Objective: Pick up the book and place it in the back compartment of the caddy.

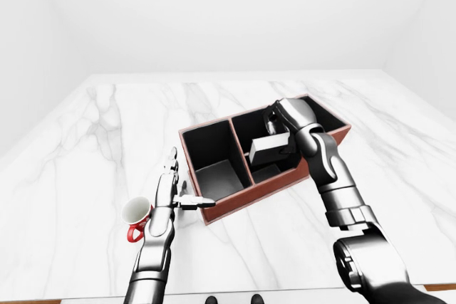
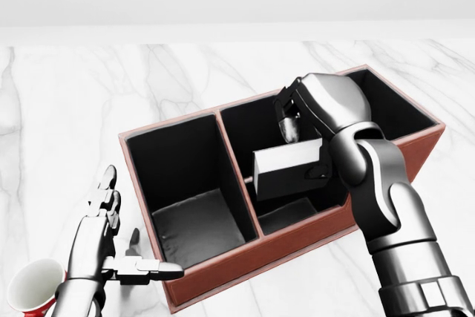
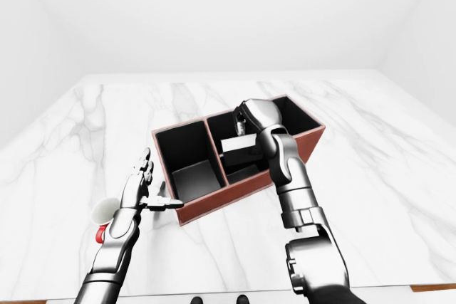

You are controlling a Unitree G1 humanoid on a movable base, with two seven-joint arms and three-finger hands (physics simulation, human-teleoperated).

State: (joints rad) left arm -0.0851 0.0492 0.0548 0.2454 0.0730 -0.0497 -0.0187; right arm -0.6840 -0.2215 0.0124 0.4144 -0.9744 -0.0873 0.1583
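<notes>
— Head view: right hand [image 2: 308, 128] pinching the book [image 2: 288, 168] from above, fingers closed on its upper edge, mid-frame, inside the middle section of the caddy [image 2: 223, 276]. Book tilted, pale page block facing the camera, lower end sunk below the rim but apparently not yet on the floor.

— And the left hand [image 2: 104, 239]?

— Lower left of the frame, fingers spread, flat beside the caddy's near corner, gripping nothing. Red mug [image 2: 30, 291] just below it, at the frame's bottom-left corner. White marble counter [image 2: 74, 109] all around.

— Handling?

— Likely stiff and light: a small hard-backed slab, smooth covers, probably slippery under metal fingers. Best held across the thickness near the top edge, as here, so the long side hangs down between the walls. Risk of snagging on the thin inner divider [image 2: 256, 178] visible behind the book; hard to tell which slot lies beneath.
</notes>
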